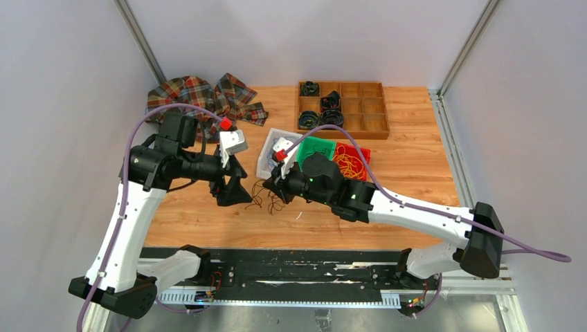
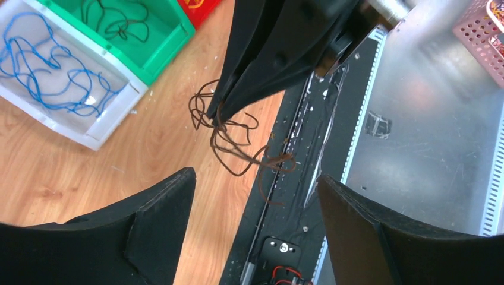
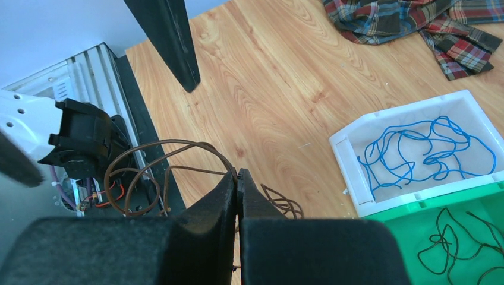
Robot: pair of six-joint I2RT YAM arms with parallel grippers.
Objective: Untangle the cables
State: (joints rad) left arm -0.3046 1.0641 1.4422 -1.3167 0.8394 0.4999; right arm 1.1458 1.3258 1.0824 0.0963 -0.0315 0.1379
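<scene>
Cables (image 2: pixel 226 139), a small tangle of thin brown wire loops, hang in the air above the front of the wooden table (image 1: pixel 415 152), between the two grippers.

Just behind them three bins stand side by side: a white bin (image 2: pixel 116 122) with loose blue wire (image 3: pixel 428 148); a green bin (image 2: pixel 160 50) with a thin dark wire (image 2: pixel 119 24); a red bin (image 1: pixel 365 153) with yellow-orange wire (image 1: pixel 349 166). Farther back are a wooden tray (image 1: pixel 374 124) of compartments, some holding black coils (image 1: pixel 331 102), and a crumpled plaid cloth (image 1: pixel 197 97).

The right gripper (image 3: pixel 238 175) has its fingers pressed together on the top of the tangle, with loops fanning out on both sides of the tips. The left gripper (image 2: pixel 255 175) faces it from just beside, spread wide and holding nothing; the tangle lies beyond its tips, untouched.

From above, the right arm covers part of the green bin and the tangle shows only as faint squiggles. The right fingers hide the exact spot where the wire is pinched. The lowest loops hang clear of the table. A pink basket (image 2: pixel 490 29) is cut off at a corner of the left wrist view.
</scene>
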